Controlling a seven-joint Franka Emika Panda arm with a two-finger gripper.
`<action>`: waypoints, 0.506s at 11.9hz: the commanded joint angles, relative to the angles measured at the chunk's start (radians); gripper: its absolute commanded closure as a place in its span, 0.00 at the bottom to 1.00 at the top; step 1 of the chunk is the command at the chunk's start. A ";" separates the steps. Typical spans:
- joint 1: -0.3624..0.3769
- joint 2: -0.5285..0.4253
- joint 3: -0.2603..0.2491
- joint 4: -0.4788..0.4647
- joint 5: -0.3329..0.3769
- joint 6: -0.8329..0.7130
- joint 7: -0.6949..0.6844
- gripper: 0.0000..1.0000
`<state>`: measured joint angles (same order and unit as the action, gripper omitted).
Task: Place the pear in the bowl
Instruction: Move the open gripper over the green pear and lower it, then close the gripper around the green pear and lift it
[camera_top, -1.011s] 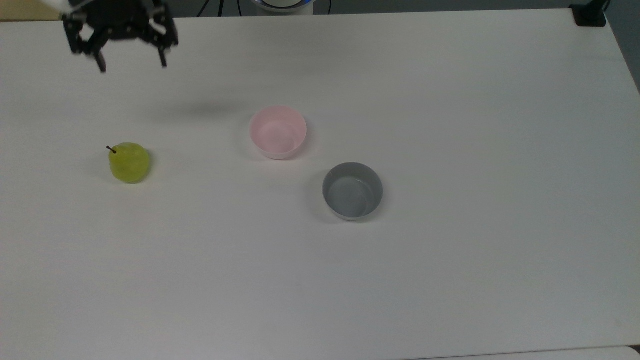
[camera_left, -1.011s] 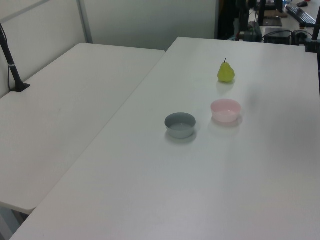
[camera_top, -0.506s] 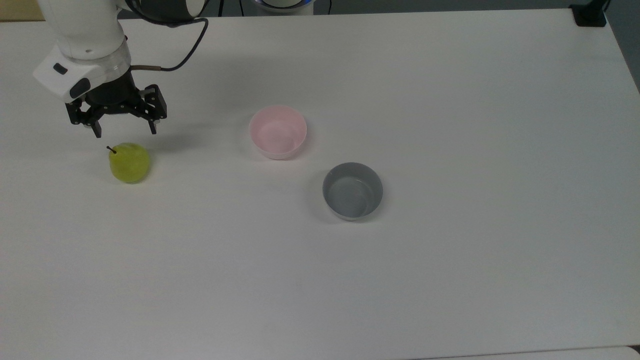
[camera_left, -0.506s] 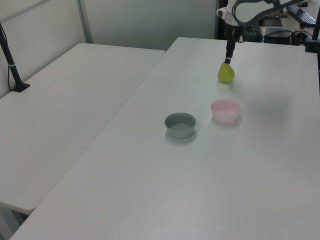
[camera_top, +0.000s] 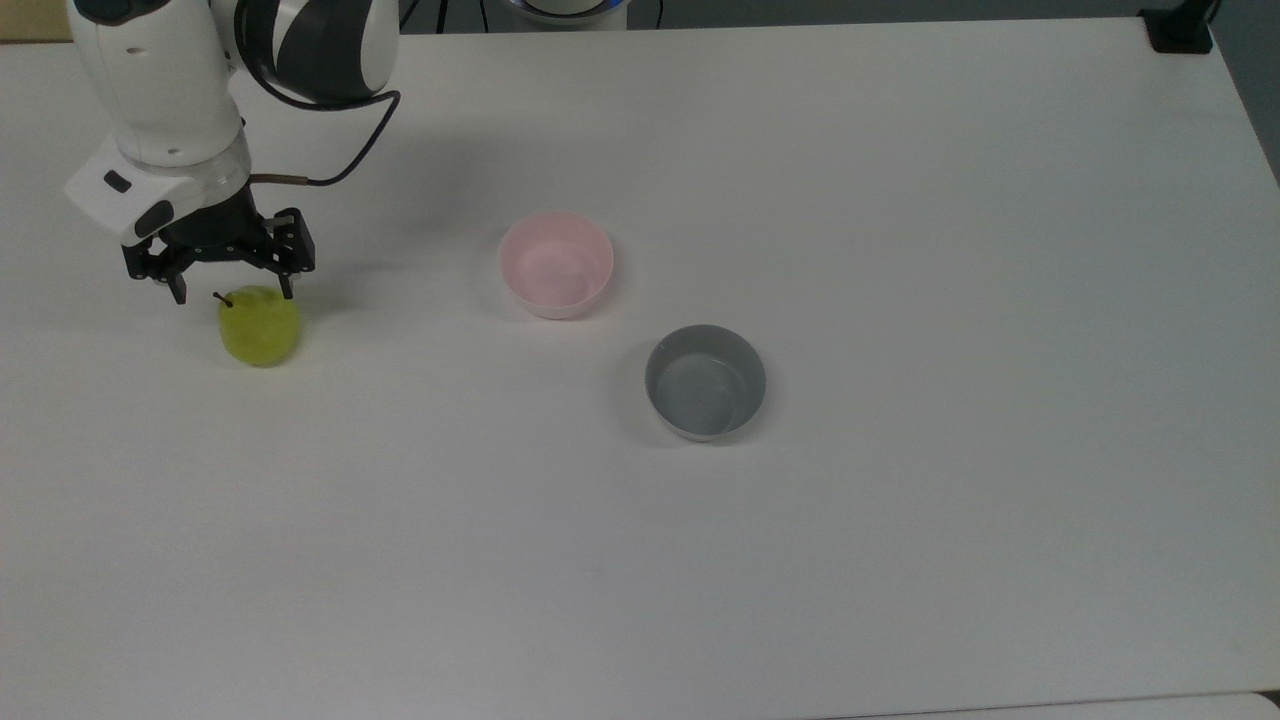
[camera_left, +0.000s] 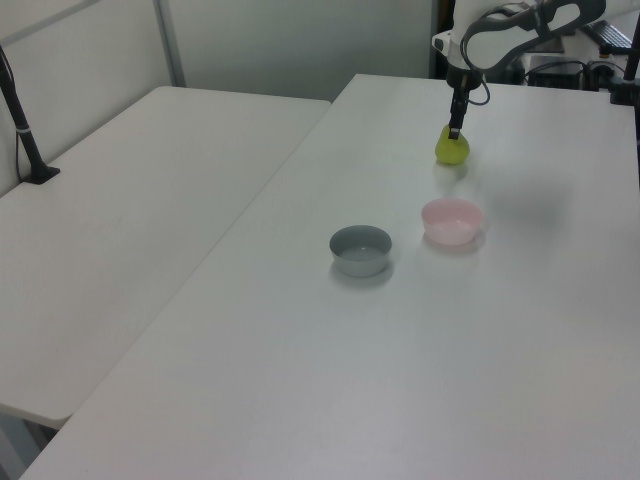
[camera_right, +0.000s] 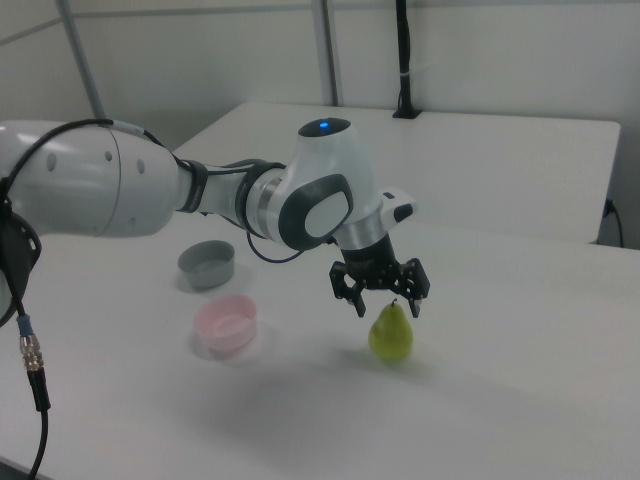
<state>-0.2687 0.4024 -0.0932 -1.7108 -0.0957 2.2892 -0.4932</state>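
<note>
My claw (camera_top: 232, 291) hangs just above the pear (camera_top: 259, 326), its two black fingers spread wide and pointing down on either side of the short dark stem, gripping nothing. In the right view the fingertips (camera_right: 357, 306) sit level with the top of the fruit, not yet around its body. The pear stands upright on the white table (camera_top: 900, 560), at the top view's left. The pink bowl (camera_top: 556, 263) sits well apart from it toward the top view's right, empty. A grey bowl (camera_top: 706, 381) stands near the pink one, further to the top view's right.
</note>
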 joint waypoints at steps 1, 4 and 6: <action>0.009 0.019 -0.011 -0.010 -0.013 0.032 -0.008 0.00; 0.013 0.035 -0.011 -0.009 -0.009 0.042 -0.004 0.03; 0.011 0.047 -0.011 -0.018 -0.007 0.087 -0.004 0.38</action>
<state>-0.2686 0.4396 -0.0934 -1.7106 -0.0960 2.3219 -0.4932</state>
